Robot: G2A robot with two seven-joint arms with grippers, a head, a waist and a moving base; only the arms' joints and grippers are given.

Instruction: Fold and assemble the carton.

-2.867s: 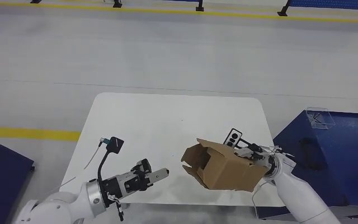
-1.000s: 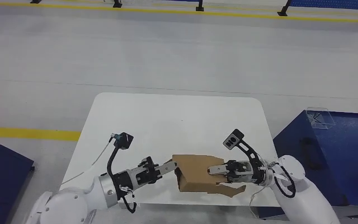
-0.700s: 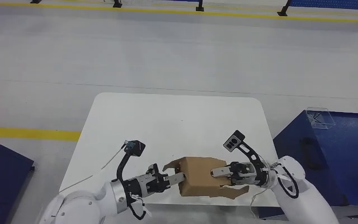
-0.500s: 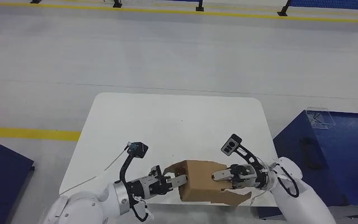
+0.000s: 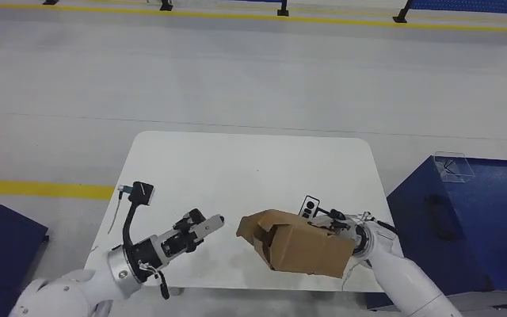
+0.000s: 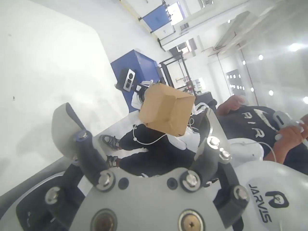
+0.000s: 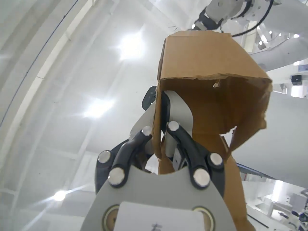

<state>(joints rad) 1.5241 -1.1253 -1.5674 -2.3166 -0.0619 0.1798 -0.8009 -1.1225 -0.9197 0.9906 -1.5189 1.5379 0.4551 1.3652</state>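
Right tool [image 7: 160,108] pinches one wall of the carton [image 5: 297,242], held over the surface's [image 5: 238,166] near right corner. Its end facing the wide, empty left tool [image 5: 207,221] looks only partly folded shut; the end at the right tool gapes, flaps unfolded.

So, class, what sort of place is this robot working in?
Probably a factory hall or robotics test lab: a wide bare floor with yellow line markings, a blue cabinet beside the white table, and a high ceiling with bright lights.
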